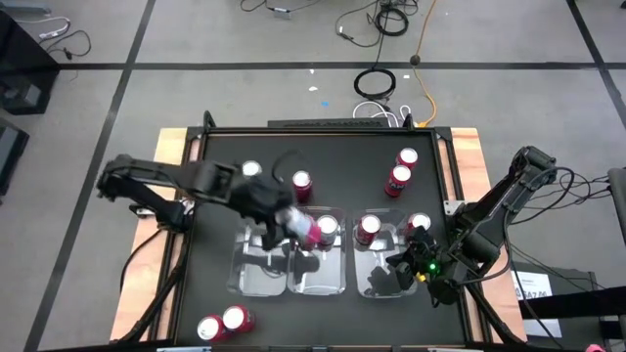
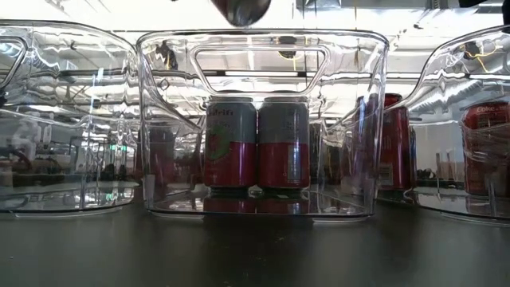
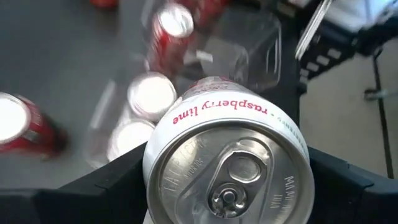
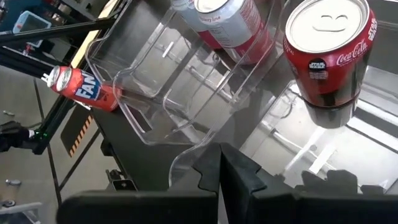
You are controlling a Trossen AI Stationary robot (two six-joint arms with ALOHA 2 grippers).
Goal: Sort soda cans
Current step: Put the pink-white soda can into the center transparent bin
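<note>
The left claw (image 1: 293, 223) is clamped on a raspberry lime can (image 3: 227, 165), holding it above the middle tray (image 1: 315, 279) to drop it in. The right claw (image 4: 221, 163), pressed together, waits by the right tray (image 1: 386, 279).

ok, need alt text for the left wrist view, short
Close-up of a raspberry lime can held between the left gripper's dark fingers, its silver top and pull tab facing the camera. Behind it, blurred, a clear tray holds silver-topped cans, and a red can stands on the dark table.
</note>
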